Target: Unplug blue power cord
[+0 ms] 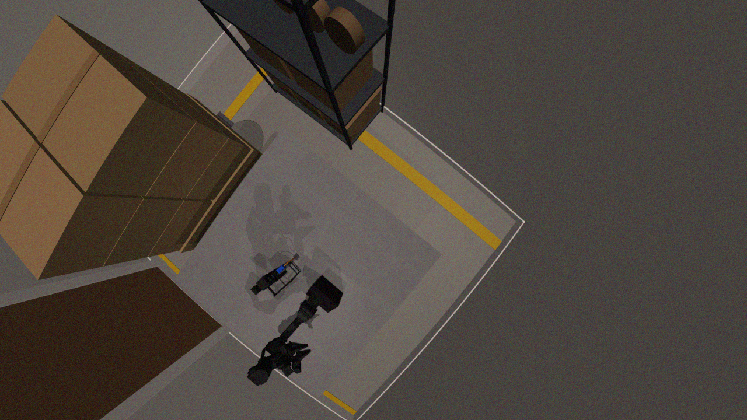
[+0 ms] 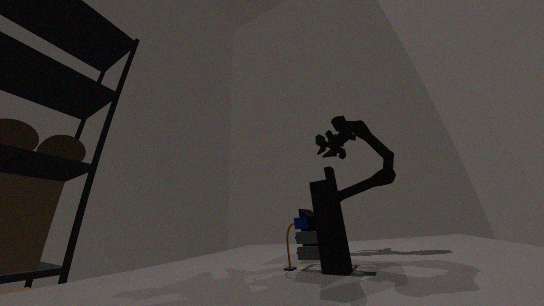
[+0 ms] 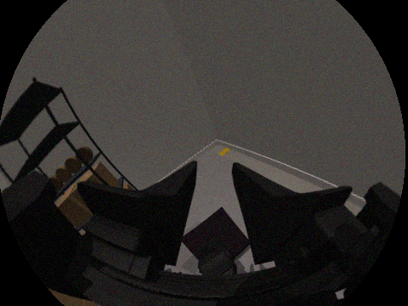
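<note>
Still plugged: rigid blue plug [image 2: 300, 222], limp orange cord [image 2: 288, 243]; pinch plug's sides. Claw [image 2: 327, 149] half-closed, holding nothing, well above.

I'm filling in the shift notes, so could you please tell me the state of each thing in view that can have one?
Gripper: partly closed, holding nothing, raised well above the strip.
Blue plug: seated in the power strip, not yet pulled.
Orange cord: hanging from the plug down to the floor, untouched.
Power strip: upright apart from the dark stand, plug in its upper part.
</note>
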Motion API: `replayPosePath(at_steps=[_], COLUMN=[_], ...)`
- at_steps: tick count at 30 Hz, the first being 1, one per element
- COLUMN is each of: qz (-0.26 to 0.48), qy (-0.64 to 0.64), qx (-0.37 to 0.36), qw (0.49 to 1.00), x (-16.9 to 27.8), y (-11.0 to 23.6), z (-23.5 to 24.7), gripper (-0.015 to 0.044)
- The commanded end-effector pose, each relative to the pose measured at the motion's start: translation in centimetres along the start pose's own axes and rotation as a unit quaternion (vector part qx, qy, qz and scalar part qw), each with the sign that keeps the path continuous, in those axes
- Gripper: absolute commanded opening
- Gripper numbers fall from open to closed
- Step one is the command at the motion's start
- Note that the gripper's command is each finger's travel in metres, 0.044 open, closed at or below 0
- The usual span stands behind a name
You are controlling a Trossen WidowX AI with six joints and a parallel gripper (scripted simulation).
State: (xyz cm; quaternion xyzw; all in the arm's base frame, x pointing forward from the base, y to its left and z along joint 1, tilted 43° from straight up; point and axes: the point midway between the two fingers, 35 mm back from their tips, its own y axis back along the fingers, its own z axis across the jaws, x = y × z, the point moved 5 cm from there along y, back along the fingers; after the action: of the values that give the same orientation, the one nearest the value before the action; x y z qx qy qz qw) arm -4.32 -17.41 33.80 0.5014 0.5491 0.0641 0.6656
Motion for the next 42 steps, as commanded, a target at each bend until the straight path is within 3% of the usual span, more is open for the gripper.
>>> replayPosePath(at_steps=[1,8,15,21,28,42], qz=[0.065,0.206,0.357,0.492,0.612,0.621], qy=[0.033,0.115,0.196,0.258,0.307,0.31], qx=[-0.059,-0.144,-0.174,-0.142,-0.041,-0.029], qw=[0.996,0.961,0.896,0.819,0.728,0.719], x=[1.2,6.2,14.6,24.3,35.6,36.6], y=[-1.9,-4.0,-4.2,-3.4,-2.2,-1.4], z=[4.4,13.4,20.3,23.6,23.0,22.3], gripper=[0.016,0.016,0.016,0.016,0.016,0.016])
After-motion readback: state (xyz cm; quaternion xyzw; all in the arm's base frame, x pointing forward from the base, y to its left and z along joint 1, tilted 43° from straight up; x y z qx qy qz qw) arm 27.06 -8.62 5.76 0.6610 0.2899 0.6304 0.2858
